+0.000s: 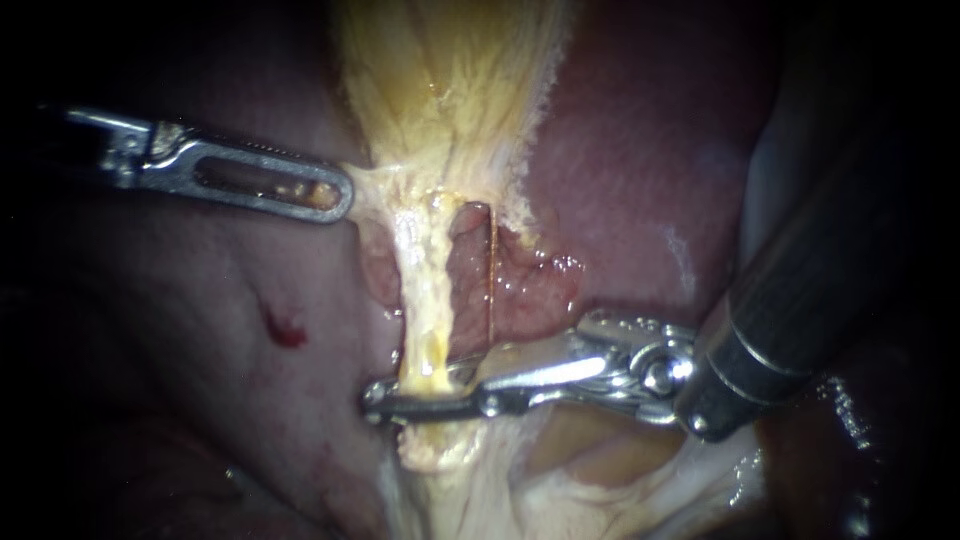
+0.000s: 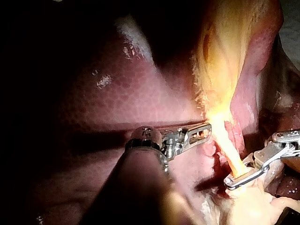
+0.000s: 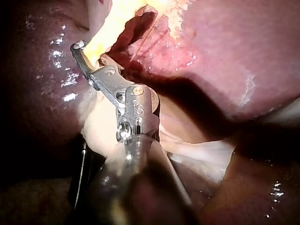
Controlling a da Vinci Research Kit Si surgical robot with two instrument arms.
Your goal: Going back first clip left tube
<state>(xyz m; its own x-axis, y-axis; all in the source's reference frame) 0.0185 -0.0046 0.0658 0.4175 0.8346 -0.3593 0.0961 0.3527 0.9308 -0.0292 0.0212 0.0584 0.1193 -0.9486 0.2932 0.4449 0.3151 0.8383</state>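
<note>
The liver (image 1: pixel 640 170) walls in the left tube (image 1: pixel 425 290) on both sides, and the gallbladder (image 1: pixel 450 80) sits just above it. Your only open lane therefore runs out from the tube toward the side where your right instrument's shaft enters. Your right instrument (image 1: pixel 425 398) has its jaws pressed onto the tube's lower end, one on each side. Let them part fully before you draw back, then retreat straight along the shaft's line without lifting (I cannot make out a clip between them). Your left instrument (image 1: pixel 335 195), jaws pinching a fringe of the gallbladder beside the tube's top, should hold that tension steady. Mind the thin right tube (image 1: pixel 492 270) just beside the left one, since your right jaws cross close to its lower end.
</note>
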